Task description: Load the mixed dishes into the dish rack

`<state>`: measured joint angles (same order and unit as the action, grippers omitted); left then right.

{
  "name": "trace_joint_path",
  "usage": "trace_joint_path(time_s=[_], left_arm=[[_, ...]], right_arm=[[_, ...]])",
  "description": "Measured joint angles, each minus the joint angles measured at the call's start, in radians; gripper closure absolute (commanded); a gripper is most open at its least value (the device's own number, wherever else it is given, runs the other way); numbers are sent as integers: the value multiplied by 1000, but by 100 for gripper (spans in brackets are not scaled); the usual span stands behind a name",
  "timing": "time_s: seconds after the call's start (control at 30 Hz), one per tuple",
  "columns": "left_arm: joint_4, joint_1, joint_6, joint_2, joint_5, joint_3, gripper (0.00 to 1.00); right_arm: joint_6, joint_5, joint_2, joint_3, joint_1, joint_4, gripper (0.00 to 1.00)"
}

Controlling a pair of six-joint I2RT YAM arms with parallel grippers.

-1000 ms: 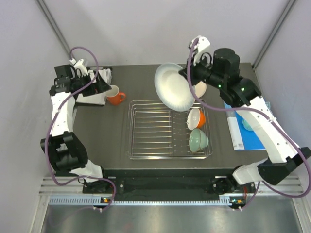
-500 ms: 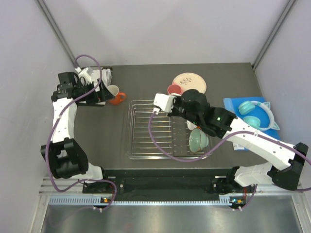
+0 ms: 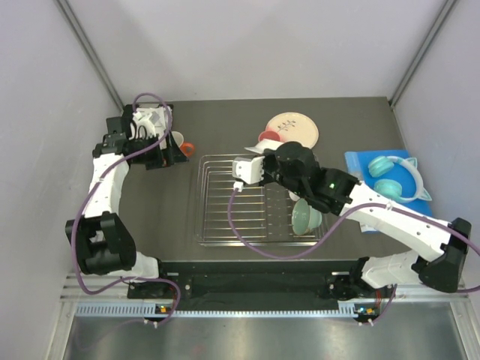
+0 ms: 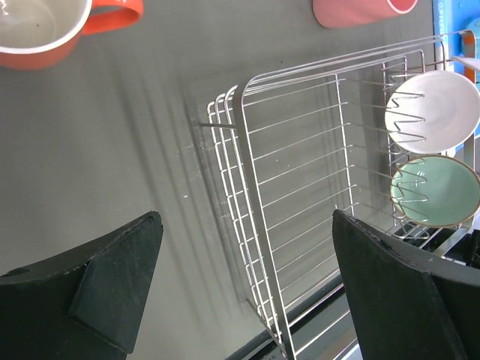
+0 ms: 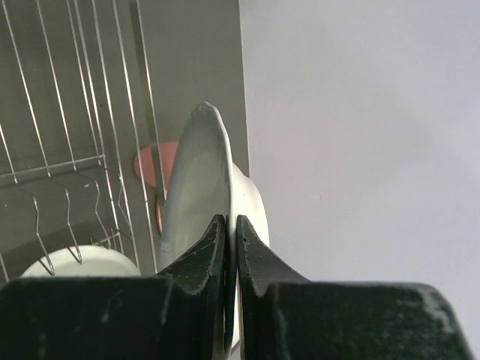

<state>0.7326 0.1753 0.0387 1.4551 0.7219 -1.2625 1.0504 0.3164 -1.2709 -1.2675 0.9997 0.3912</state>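
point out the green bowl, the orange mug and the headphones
green bowl [image 4: 444, 191], left wrist view, on its inside wall
orange mug [image 4: 37, 26], left wrist view, on its pale inside
headphones [image 3: 388, 187], top view, on the nearer ear cup

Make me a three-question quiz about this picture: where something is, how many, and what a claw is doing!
1. Where is the mint-green bowl? A in the dish rack B inside the mug C by the headphones
2. How many bowls are in the rack? A one B two C four
3. On the right gripper, the jaws are: A wide open B shut on the white plate C holding a mug
1 A, wires surround it. 2 B, white bowl beside the green one. 3 B, they pinch its rim.
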Motion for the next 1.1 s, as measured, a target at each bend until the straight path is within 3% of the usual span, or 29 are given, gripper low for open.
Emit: trace_joint_path(time_s=[1.1], left_arm=[[-31, 0, 11, 0, -18, 16, 1]], right_arm=[[33, -144, -82, 115, -41, 12, 100]])
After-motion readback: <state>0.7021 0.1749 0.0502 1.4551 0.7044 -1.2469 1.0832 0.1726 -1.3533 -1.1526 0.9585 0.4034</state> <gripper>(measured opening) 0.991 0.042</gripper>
